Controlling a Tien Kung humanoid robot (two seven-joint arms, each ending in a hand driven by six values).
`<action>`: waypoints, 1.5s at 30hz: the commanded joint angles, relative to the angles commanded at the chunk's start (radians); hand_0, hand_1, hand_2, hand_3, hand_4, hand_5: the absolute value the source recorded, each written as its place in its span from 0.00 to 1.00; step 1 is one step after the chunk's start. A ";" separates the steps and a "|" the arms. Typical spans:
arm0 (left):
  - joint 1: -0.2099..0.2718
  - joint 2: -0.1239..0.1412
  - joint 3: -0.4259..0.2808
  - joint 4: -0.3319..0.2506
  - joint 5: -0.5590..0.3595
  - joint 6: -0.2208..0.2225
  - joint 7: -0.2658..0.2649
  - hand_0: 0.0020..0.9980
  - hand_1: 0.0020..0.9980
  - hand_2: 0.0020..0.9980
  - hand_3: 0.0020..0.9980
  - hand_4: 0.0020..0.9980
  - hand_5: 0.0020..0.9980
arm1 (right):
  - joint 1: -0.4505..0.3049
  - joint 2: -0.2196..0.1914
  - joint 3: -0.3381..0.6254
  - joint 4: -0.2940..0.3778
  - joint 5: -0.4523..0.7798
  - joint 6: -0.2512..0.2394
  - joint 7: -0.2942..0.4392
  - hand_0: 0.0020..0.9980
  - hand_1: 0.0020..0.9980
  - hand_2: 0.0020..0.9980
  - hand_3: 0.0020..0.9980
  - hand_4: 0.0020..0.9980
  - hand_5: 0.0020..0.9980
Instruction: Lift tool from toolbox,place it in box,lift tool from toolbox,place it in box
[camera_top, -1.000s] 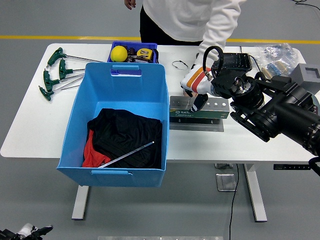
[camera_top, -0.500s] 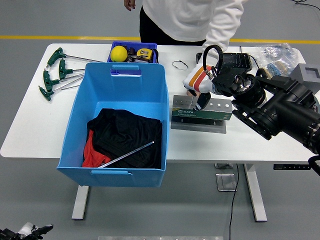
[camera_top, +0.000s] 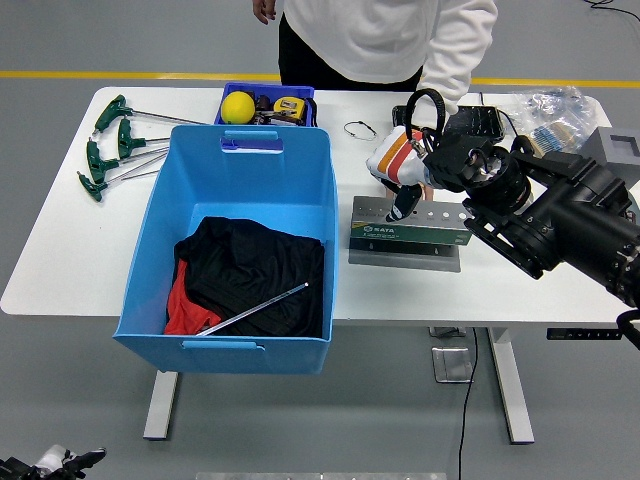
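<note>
A green toolbox rack (camera_top: 405, 235) with a grey top full of holes stands on the white table (camera_top: 60, 270), right of the big blue box (camera_top: 250, 140). My right hand (camera_top: 400, 208), in a white and orange glove, reaches down onto the rack's top left. Its dark fingers are curled on a tool there, and the tool itself is mostly hidden. A thin metal rod (camera_top: 255, 308) lies in the blue box on black and red cloth (camera_top: 250, 270). My left hand (camera_top: 45, 465) hangs low at the bottom left corner.
Green T-handle wrenches (camera_top: 115, 145) lie at the far left. A small blue tray (camera_top: 300, 92) behind the box holds a yellow ball (camera_top: 237, 106) and a tape measure (camera_top: 289, 106). A person's white sleeve (camera_top: 450, 70) hangs over the far edge. A plastic bag (camera_top: 550, 105) and a grey block (camera_top: 615, 150) lie at the far right.
The toolbox rack has slid a little to the right and nearer with my right hand on it. The person's hand is at the back of the rack.
</note>
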 joint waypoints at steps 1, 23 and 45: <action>0.000 0.000 0.000 0.000 0.000 0.000 0.000 0.71 0.67 0.70 0.64 0.67 0.67 | 0.001 0.000 0.000 0.000 0.001 -0.002 0.001 0.16 0.15 0.20 0.20 0.93 0.59; 0.027 0.005 -0.047 0.000 0.048 -0.003 0.008 0.71 0.67 0.70 0.64 0.67 0.67 | 0.076 0.000 -0.032 0.100 0.084 -0.069 0.019 0.01 0.01 0.09 0.07 0.91 0.61; 0.039 0.013 -0.082 0.000 0.080 -0.006 0.012 0.71 0.66 0.70 0.64 0.67 0.67 | 0.173 -0.036 -0.090 0.181 0.230 -0.153 -0.019 0.00 0.00 0.05 0.04 0.88 0.58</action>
